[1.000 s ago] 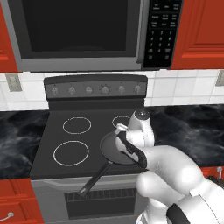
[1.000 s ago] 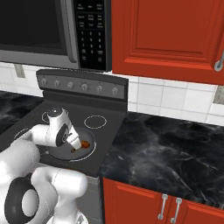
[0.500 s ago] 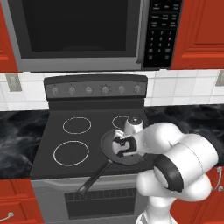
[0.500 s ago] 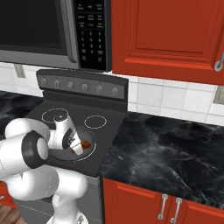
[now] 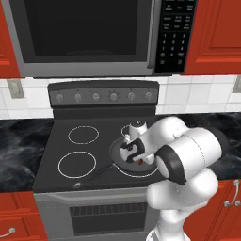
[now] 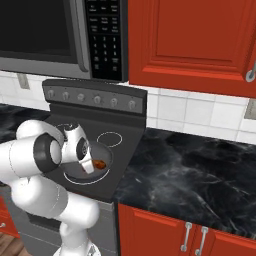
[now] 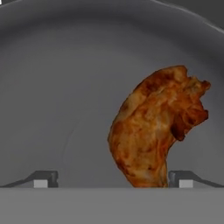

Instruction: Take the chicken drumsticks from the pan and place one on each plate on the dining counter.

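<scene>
Red-cabinet kitchen, black stove (image 5: pixel 89 155) up front. Spread two-finger gripper (image 7: pixel 113 178) hangs low inside round black frying pan (image 7: pixel 65 87), fingertips either side of golden-brown chicken drumstick (image 7: pixel 151 131); nothing pinched yet. Pick step; next move probably descend, centre on meat, close. Behind: tiled wall, microwave (image 5: pixel 89 35).

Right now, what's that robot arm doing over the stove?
The white robot arm is reaching down into the black pan on the stove. Its gripper is open and hangs just above a golden-brown chicken drumstick lying in the pan. One finger tip sits on each side of the drumstick's lower end, but it isn't holding it yet. It looks ready to close and lift the drumstick out.
</scene>
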Robot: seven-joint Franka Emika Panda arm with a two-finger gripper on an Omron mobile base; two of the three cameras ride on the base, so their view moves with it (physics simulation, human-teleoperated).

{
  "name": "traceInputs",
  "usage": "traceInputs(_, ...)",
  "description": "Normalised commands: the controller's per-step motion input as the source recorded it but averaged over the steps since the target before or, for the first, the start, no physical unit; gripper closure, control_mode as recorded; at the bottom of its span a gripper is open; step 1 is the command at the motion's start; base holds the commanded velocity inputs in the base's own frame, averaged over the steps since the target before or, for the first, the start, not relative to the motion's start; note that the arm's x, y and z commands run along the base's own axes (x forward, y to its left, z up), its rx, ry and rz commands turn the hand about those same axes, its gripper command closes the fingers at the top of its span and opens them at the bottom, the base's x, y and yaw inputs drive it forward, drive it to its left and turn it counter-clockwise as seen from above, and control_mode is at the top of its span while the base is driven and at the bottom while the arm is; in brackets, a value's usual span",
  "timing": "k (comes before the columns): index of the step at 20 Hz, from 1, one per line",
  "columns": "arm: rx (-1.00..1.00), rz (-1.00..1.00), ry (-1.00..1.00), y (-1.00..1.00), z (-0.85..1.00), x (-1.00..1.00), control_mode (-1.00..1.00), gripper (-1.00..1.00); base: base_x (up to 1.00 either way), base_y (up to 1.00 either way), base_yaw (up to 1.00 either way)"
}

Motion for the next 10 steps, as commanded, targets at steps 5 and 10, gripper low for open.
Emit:
traceInputs(5,0.0,-0.31,0.0,-0.24,-0.61,0.0,-1.0,1.0,0.0,0.0,0.0)
traceInputs(10,0.0,-0.16,0.0,-0.05,-0.42,-0.01,-1.0,1.0,0.0,0.0,0.0)
